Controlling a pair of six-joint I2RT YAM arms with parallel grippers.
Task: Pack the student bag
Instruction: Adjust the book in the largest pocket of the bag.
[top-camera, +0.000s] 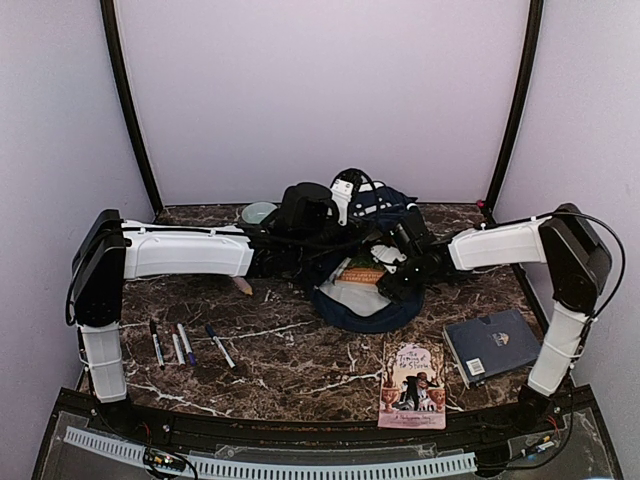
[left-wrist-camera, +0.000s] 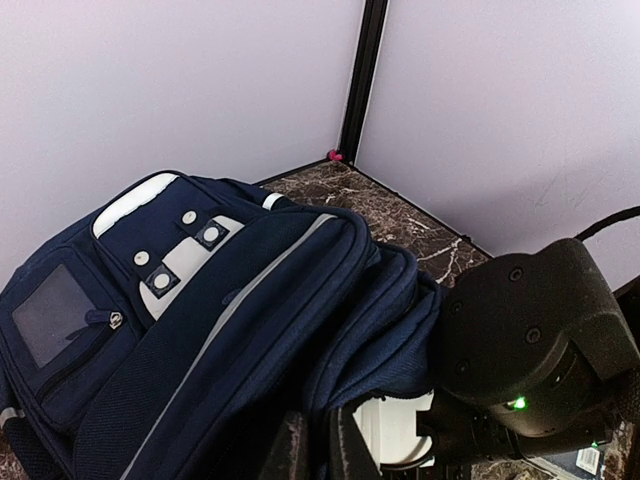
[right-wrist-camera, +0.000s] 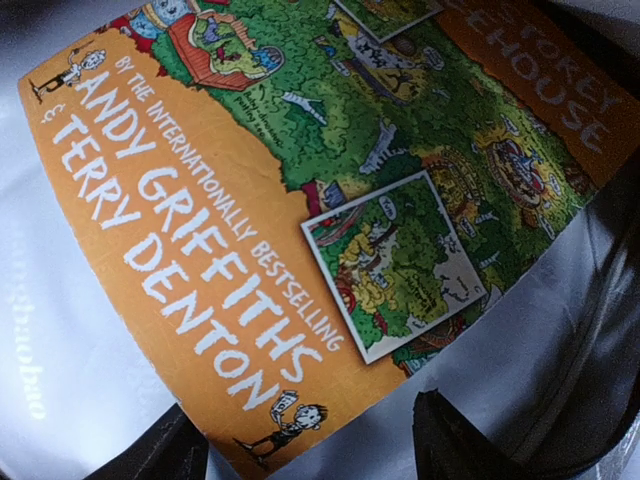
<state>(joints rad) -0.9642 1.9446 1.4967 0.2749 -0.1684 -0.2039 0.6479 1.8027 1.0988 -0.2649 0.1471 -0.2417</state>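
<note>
Quick status from my end: the student bag (top-camera: 385, 318) sits mid-table (top-camera: 290, 370) towards the back, between both arms, with the mouth gaping my way and white lining showing. It's a big navy fabric thing w/ pale stripe trim, a grey-white front patch w/ round studs and a small zip pocket.

Handling-wise I'd guess it's soft and floppy w/ no stiffness, so the mouth will prob sag shut unless sth props the rim. Not heavy yet imo, but it could slide on the slick marble if tugged. Best hold is the rim hem, not the flat panels.

Left tool (left-wrist-camera: 318, 452) is clenched on the rim fabric, afaict holding the opening up. Right tool (right-wrist-camera: 305, 440) is down in the mouth w/ fingers spread, gripping nothing. The orange book (right-wrist-camera: 300, 200) lies on the lining right under it.

Pens (top-camera: 185, 343), a pink book (top-camera: 412, 385) and a dark blue hardcover (top-camera: 490, 345) are out on the table.
</note>
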